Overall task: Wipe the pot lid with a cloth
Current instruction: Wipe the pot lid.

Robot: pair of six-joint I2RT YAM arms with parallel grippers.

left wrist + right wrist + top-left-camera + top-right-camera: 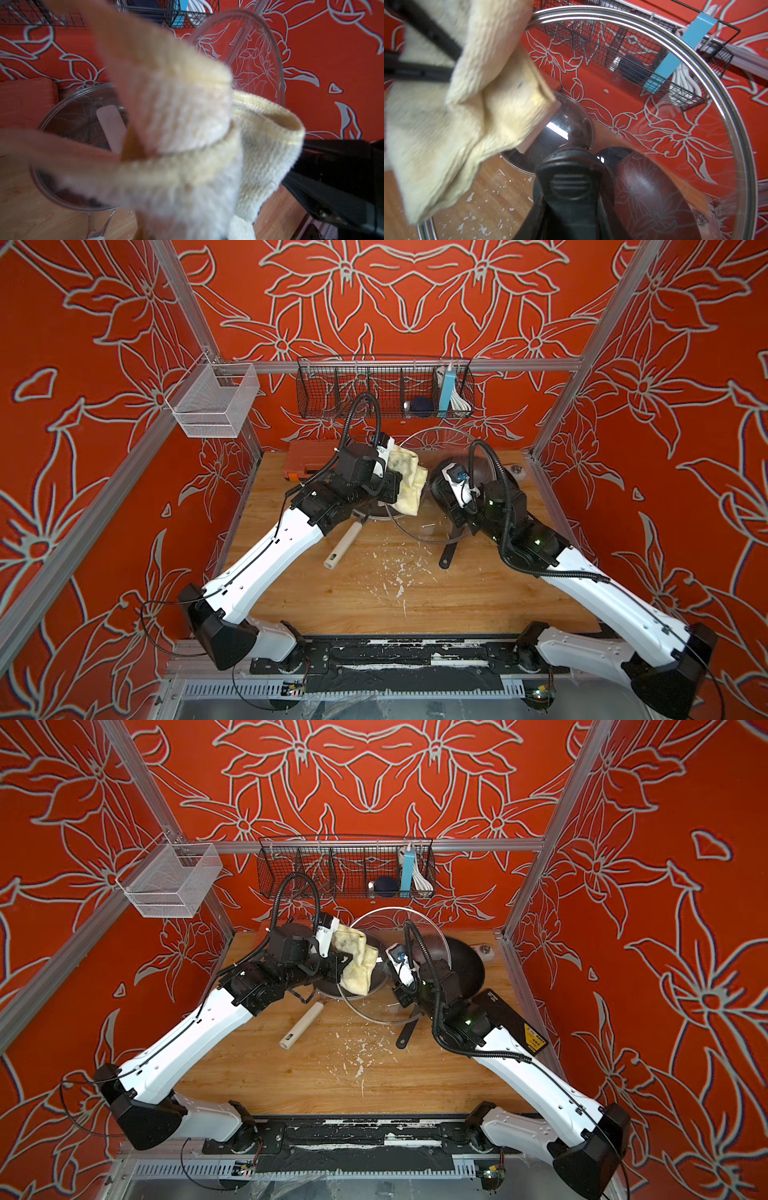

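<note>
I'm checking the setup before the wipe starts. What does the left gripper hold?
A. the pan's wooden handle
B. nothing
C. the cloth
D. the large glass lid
C: the left gripper is shut on the cloth, as the right wrist view shows, while the right gripper holds the large lid.

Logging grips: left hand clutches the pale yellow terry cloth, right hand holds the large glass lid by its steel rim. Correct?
Not the rim: the right wrist view shows the right hand gripping the large glass lid by its black plastic handle. Left hand and pale yellow terry cloth: correct.
</note>
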